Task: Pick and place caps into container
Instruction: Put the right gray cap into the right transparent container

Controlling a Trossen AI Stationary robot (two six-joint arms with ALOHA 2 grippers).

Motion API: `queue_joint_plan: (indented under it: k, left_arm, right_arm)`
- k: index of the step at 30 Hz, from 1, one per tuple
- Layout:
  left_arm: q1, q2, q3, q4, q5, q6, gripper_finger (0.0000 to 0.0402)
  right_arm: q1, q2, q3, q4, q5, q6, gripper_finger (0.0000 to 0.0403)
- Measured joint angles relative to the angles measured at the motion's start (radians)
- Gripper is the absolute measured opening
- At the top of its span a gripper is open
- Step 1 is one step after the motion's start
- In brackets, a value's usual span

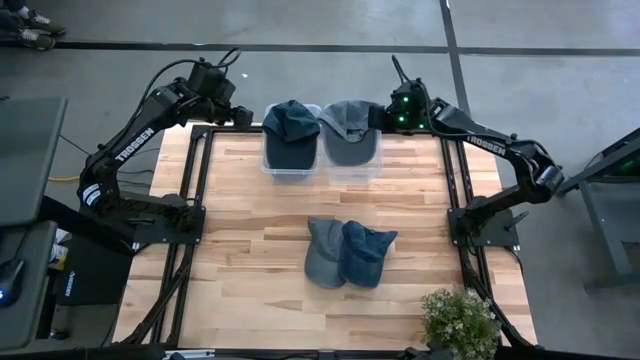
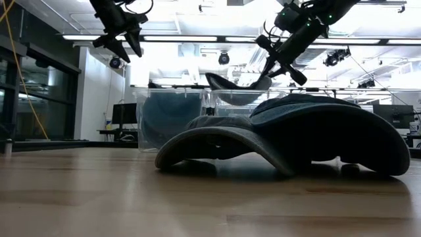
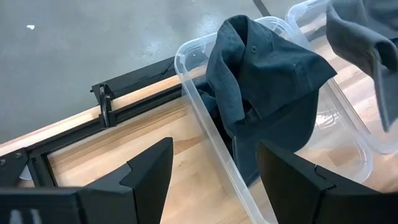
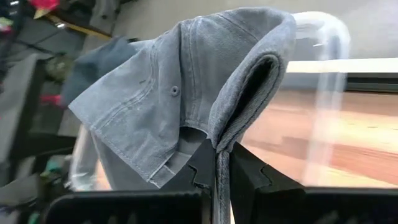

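Right gripper (image 4: 222, 163): fingers pinched together on the fabric of a faded grey-blue soft denim cap (image 1: 350, 127), held above the right-hand clear plastic bin (image 1: 352, 174); in the low view the cap hangs over the bin's rim, not yet released.
Left gripper (image 3: 214, 171): fingers spread wide and holding nothing, hovering just beside the left-hand clear plastic bin (image 3: 202, 102), on the side away from the right-hand bin.
Dark blue cap in bin: a dark blue denim baseball cap (image 1: 290, 125) lies draped in and over the left-hand clear plastic bin, crown up over the rim; it appears deposited.
Bins: the two clear bins stand side by side, touching or nearly so, at the far edge of the pale wooden table top (image 1: 250, 240).
Caps left on table: a grey-blue cap (image 1: 325, 252) and a dark blue cap (image 1: 368, 253) lie touching each other on the table, well apart from the bins, toward the near edge.
Other item: a small green potted plant (image 1: 460, 320) at the table's near right corner, away from the bins.
Progress (judgement): one cap placed, one about to be dropped, two still to be picked; four caps show in all. The task is roughly half done.
Next demand (judgement): letting go of the grey-blue cap so it settles inside the right-hand bin.
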State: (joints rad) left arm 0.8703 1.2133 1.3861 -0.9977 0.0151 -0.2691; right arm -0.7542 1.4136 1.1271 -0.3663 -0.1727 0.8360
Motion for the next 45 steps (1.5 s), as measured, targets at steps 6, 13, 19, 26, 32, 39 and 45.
queue_joint_plan:
  k: [6,13,19,26,32,39,45]
  left_arm:
    - [0.0,0.0,0.0,0.0,0.0,0.001,0.0229]
    - [0.0,0.0,0.0,0.0,-0.006,0.001,0.0229]
    - [0.0,0.0,0.0,0.0,-0.006,0.001,0.0229]
    - [0.0,0.0,0.0,-0.008,-0.006,-0.001,0.0229]
    - [0.0,0.0,0.0,-0.02,-0.005,-0.001,0.0229]
    - [0.0,0.0,0.0,-0.025,-0.003,-0.001,0.0229]
    - [0.0,0.0,0.0,-0.025,-0.003,-0.001,0.0229]
  right_arm:
    - [0.002,0.0,0.0,-0.023,0.045,-0.004,0.0015]
    - [0.003,0.0,0.0,-0.021,0.036,-0.001,0.0017]
    - [0.003,0.0,0.0,-0.021,0.037,-0.005,0.0017]
    - [0.003,0.0,0.0,-0.019,0.053,-0.029,0.0083]
    - [0.003,0.0,0.0,-0.018,0.054,-0.059,0.0155]
    - [-0.001,0.0,-0.001,0.001,0.008,-0.089,0.0214]
    - [-0.005,0.0,-0.001,0.042,-0.11,-0.112,0.0228]
